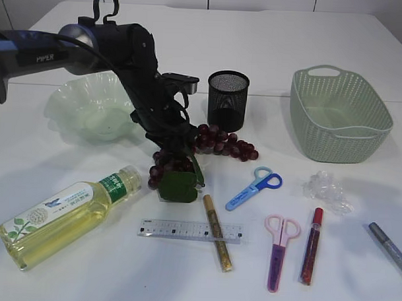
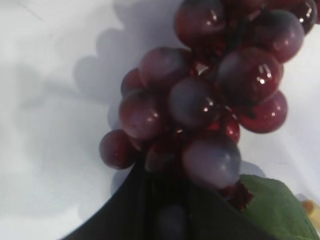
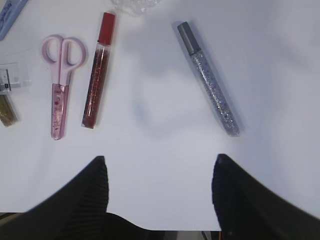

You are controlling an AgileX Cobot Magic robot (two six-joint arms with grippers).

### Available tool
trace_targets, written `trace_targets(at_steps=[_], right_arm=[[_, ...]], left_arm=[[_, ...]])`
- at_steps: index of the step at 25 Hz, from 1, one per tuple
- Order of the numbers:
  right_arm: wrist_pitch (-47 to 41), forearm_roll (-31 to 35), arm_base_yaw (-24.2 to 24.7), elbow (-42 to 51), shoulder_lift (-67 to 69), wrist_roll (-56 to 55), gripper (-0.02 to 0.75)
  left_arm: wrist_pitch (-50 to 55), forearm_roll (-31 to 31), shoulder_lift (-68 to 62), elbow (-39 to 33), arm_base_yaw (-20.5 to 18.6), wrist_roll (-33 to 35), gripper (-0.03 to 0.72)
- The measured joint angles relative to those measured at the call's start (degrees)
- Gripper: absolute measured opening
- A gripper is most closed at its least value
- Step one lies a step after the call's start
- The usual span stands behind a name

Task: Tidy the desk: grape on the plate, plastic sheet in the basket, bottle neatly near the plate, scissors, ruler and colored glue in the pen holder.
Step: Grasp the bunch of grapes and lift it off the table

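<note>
A dark red grape (image 1: 221, 143) bunch with a green leaf (image 1: 178, 187) lies mid-table. My left gripper (image 1: 178, 146) is down in it. In the left wrist view the fingers (image 2: 125, 210) are closed round a grape (image 2: 200, 100) low in the bunch. The pale green plate (image 1: 90, 107) is back left, and the bottle (image 1: 66, 215) lies on its side front left. A ruler (image 1: 178, 229), gold glue (image 1: 217, 232), blue scissors (image 1: 254, 189), pink scissors (image 1: 280, 252), red glue (image 1: 311, 245) and silver glue (image 1: 389, 248) lie in front. My right gripper (image 3: 160, 167) hangs open over bare table.
The black mesh pen holder (image 1: 228, 92) stands behind the grapes. A green basket (image 1: 341, 116) stands back right, with the crumpled plastic sheet (image 1: 326, 189) in front of it. In the right wrist view the pink scissors (image 3: 60, 85), red glue (image 3: 97, 70) and silver glue (image 3: 210, 80) lie ahead.
</note>
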State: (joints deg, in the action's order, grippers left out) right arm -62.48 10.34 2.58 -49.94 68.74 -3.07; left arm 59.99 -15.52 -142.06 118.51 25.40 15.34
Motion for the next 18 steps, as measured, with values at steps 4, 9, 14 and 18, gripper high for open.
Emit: trace_targets(at_steps=[4,9,14,18], right_arm=[[0.0,0.0,0.0,0.0,0.0,0.0,0.51],[0.0,0.0,0.0,0.0,0.0,0.0,0.509],[0.0,0.0,0.0,0.0,0.0,0.0,0.509],[0.0,0.0,0.0,0.0,0.0,0.0,0.509]], left_arm=[[1.0,0.3,1.1,-0.1,0.0,0.0,0.092],[5.5,0.5,3.3,-0.4,0.0,0.0,0.087],[7.0,-0.2,6.0,-0.4,0.0,0.0,0.087],[9.5,-1.0,7.0,-0.4,0.0,0.0,0.086]])
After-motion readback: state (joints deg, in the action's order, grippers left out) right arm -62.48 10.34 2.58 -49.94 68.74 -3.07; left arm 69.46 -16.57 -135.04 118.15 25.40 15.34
